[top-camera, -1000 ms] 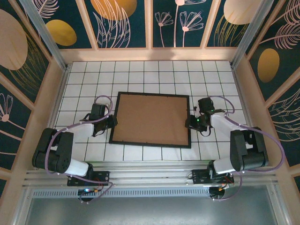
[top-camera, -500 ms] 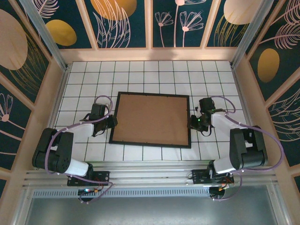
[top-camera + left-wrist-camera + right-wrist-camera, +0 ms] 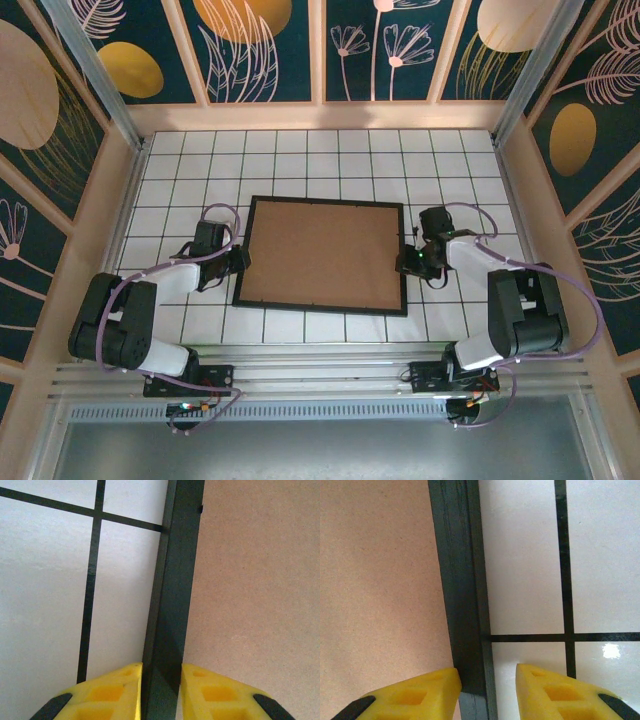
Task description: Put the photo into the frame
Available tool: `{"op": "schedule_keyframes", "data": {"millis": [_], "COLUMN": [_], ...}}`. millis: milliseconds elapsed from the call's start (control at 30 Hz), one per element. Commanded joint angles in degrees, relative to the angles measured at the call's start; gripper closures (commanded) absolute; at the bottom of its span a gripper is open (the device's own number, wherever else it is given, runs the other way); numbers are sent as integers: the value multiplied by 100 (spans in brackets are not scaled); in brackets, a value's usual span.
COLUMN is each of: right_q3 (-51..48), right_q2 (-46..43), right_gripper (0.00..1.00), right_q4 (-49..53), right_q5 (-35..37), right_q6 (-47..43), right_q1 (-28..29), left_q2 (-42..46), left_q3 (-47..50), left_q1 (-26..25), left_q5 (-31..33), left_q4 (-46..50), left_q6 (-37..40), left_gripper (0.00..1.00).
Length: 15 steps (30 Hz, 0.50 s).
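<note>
Black frame (image 3: 170,580) gripped by left hand (image 3: 161,669), loosely straddled by right hand (image 3: 487,672).

The frame (image 3: 172,580) is clamped by the left claw (image 3: 161,680), flanked by brown backing board (image 3: 255,580) and tiled table (image 3: 45,580).

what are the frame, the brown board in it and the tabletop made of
frame: matte black with faint lengthwise streaks, probably painted wood or composite, possibly plastic.
backing board: dull brown with a fine speckled fibre texture, likely hardboard or MDF.
tabletop: smooth white with black grid lines and a glare spot in the right wrist view, so a glossy laminate or printed sheet, not certain.
</note>
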<state>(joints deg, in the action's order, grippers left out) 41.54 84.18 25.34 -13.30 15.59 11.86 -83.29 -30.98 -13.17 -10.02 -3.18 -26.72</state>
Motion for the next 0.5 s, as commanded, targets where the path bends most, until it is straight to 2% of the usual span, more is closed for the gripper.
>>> {"op": "schedule_keyframes", "data": {"millis": [0,300,467], "right_q3": [-13,29,236], "right_q2": [263,632,608], "right_gripper": [62,58,56], "right_q4": [-186,-183,-97], "right_q5": [-27,622,729], "right_q6": [139,360,295], "right_q1": [285,854,888], "left_q2": [-7,-6,4], "left_q3": [-40,-39,-31], "left_q1": [-71,-69,-67], "left_q5": [-356,-405,-316], "left_q4": [-24,-42,-25], "left_q6": [-61,-79,-80], "left_gripper": [75,75,75]}}
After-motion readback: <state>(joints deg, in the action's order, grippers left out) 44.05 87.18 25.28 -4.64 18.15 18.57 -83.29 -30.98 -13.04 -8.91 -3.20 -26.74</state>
